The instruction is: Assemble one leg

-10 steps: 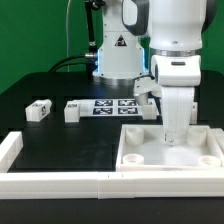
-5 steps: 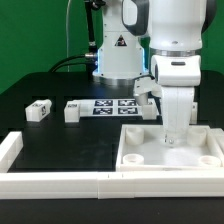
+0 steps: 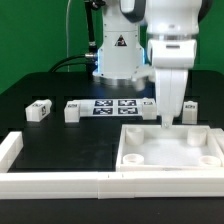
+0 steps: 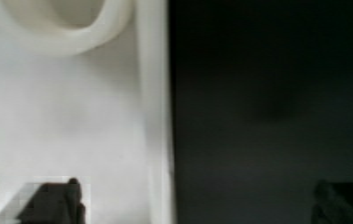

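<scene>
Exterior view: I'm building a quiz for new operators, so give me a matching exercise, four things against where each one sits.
Things:
1. marker board
2. white square slab
3. claw
4. leftmost leg

Places:
A. over the slab's far edge
B. farthest toward the exterior view's left
C. flat on the table in front of the robot base
D. at the front, toward the exterior view's right

Pairs: 1-C; 2-D; 3-A; 4-B

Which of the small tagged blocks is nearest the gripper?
The leg at the exterior view's right, just beside the gripper. Two of the other legs lie far off toward the exterior view's left, past the marker board.
</scene>
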Controlling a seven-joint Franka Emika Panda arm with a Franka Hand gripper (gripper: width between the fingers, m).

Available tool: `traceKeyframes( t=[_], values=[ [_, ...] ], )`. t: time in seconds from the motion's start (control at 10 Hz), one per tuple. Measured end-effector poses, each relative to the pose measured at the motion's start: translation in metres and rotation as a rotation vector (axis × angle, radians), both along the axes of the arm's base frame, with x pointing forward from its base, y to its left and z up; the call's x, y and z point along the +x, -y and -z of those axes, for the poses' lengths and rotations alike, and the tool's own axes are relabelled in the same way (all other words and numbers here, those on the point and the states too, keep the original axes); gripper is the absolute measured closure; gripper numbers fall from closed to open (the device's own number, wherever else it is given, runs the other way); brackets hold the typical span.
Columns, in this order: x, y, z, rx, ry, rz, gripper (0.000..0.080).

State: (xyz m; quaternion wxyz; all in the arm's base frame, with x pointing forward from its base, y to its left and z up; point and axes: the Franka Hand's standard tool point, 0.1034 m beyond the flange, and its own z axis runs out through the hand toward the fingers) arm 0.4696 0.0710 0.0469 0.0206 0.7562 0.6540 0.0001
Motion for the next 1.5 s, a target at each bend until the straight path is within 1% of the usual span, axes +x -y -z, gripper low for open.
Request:
traceKeyframes(
  t=[0.1, 0.2, 0.4, 0.7, 0.9, 1.1, 1.2, 1.3, 1.5],
  values=[
    [-0.002, 0.000, -0.013, -0.003, 0.018, 0.013, 0.0150],
    [-0.006, 0.002, -0.020, -0.005, 0.027, 0.026, 0.0150],
    [-0.007, 0.002, -0.018, -0.005, 0.022, 0.026, 0.0150],
    [-0.007, 0.002, -0.017, -0.005, 0.021, 0.027, 0.0150],
    [-0.007, 0.002, -0.017, -0.001, 0.023, 0.102, 0.0150],
    [-0.008, 0.001, -0.017, 0.009, 0.026, 0.266, 0.0150],
    [-0.009, -0.001, -0.017, 0.019, 0.026, 0.401, 0.0150],
    [-0.014, -0.008, -0.017, 0.037, 0.034, 0.591, 0.0150],
    [-0.031, -0.027, -0.011, 0.054, 0.010, 0.953, 0.0150]
  ],
)
